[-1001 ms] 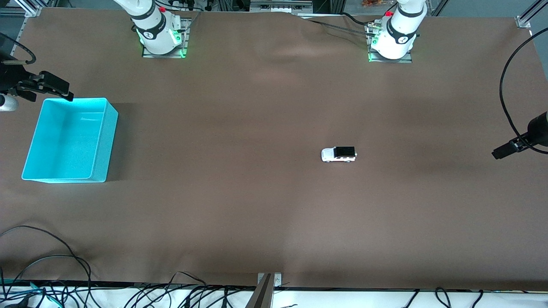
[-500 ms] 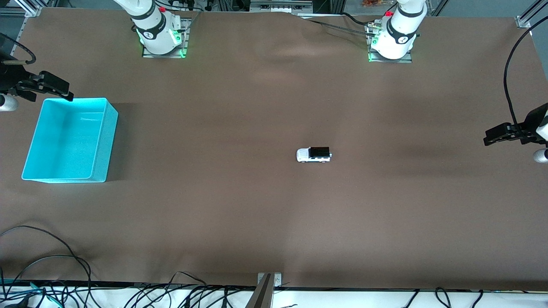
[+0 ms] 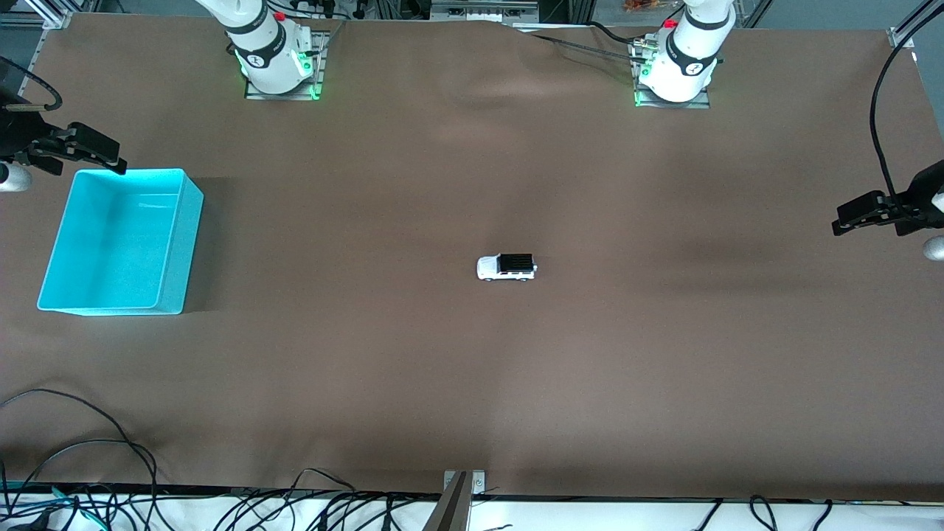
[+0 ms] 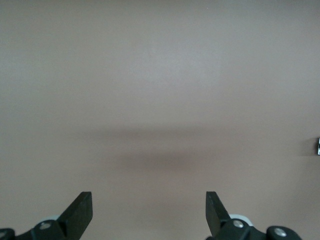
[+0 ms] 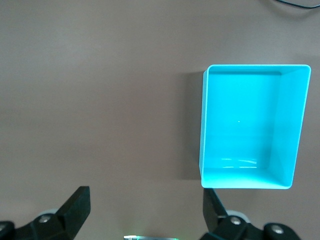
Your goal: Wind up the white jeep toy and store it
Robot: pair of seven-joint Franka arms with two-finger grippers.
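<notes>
A brown table (image 3: 472, 369) fills the front view. The white jeep toy (image 3: 507, 267) stands on its wheels just right of the frame's centre. Its long axis runs side to side across the frame, and its white hood points toward the frame's left edge, the black roof toward the right. A turquoise bin (image 3: 118, 242) sits at the middle left, well apart from the toy and holding nothing.

The right gripper (image 3: 81, 151) hangs at the left edge, over the table just above the bin's top corner, fingers spread apart with nothing between them. The left gripper (image 3: 859, 217) hangs at the right edge over bare table, fingers likewise spread and holding nothing.
</notes>
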